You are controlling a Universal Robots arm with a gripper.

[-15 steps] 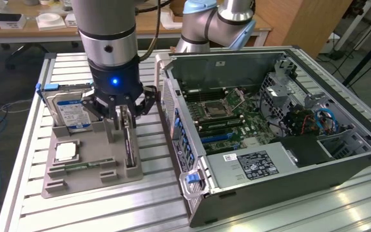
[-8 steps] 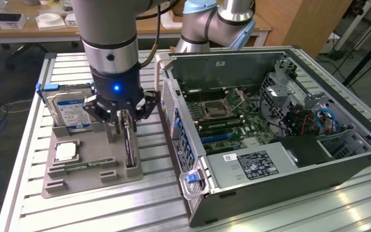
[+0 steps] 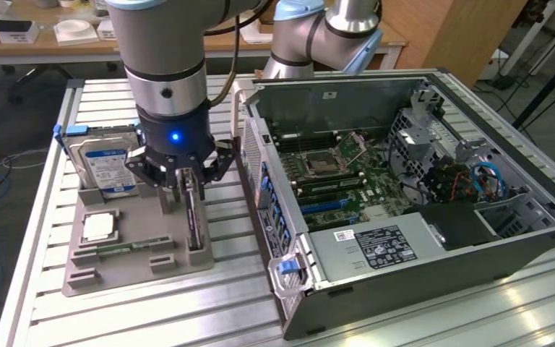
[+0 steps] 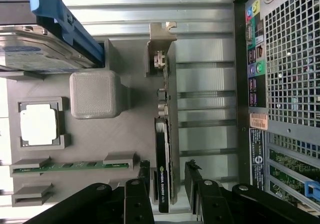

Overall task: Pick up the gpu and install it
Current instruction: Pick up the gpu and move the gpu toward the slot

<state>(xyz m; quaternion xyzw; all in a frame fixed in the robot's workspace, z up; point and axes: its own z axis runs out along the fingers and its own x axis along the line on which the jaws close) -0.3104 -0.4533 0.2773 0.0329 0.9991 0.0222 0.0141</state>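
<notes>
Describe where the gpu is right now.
In the exterior view, the gpu stands on edge in the grey holder tray, on the side nearest the open computer case, straddled by the open gripper.

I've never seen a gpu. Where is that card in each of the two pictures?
Exterior view: the gpu stands on edge in the grey holder, at the exterior view's left, under the gripper.
Wrist view: the gpu, edge-on, at the holder's side nearest the computer case.
Shared landmark: the blue-framed hard drive.

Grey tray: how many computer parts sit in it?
4: hard drive standing at one end, square chip beside it, memory stick past that, graphics card under the pincer.
</notes>
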